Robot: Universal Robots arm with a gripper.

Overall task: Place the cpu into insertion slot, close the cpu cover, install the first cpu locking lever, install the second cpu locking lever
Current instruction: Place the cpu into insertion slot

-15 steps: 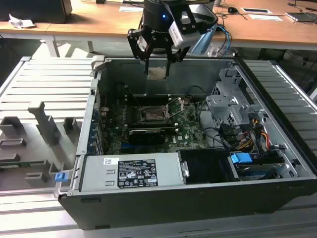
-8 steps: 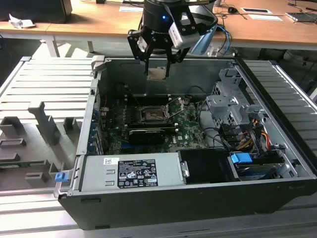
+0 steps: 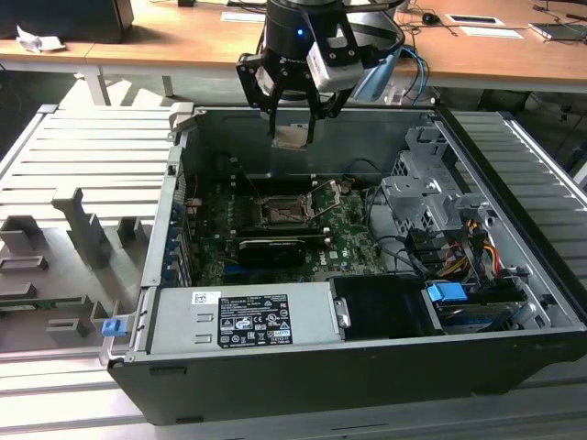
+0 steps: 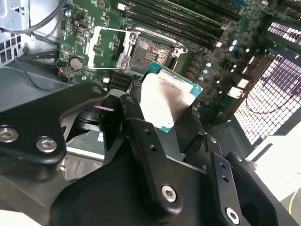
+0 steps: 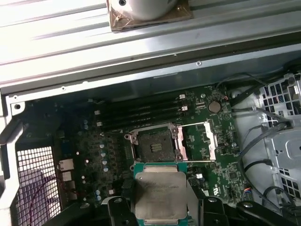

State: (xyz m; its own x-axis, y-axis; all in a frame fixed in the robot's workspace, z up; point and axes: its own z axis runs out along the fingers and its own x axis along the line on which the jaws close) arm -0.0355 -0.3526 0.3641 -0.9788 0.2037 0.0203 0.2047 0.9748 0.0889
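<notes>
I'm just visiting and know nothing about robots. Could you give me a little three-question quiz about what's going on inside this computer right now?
1. True or false: the claw grips the cpu, held clear of the motherboard.
2. The cpu cover is: A) swung open beside the insertion slot; B) shut over it; C) lying outside the case.
3. Fill in: the insertion slot is ____ (empty/filled).
Key: 1 true; 2 A; 3 empty.

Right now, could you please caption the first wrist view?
The gripper holds the cpu; insertion slot empty, cpu cover open.
</notes>
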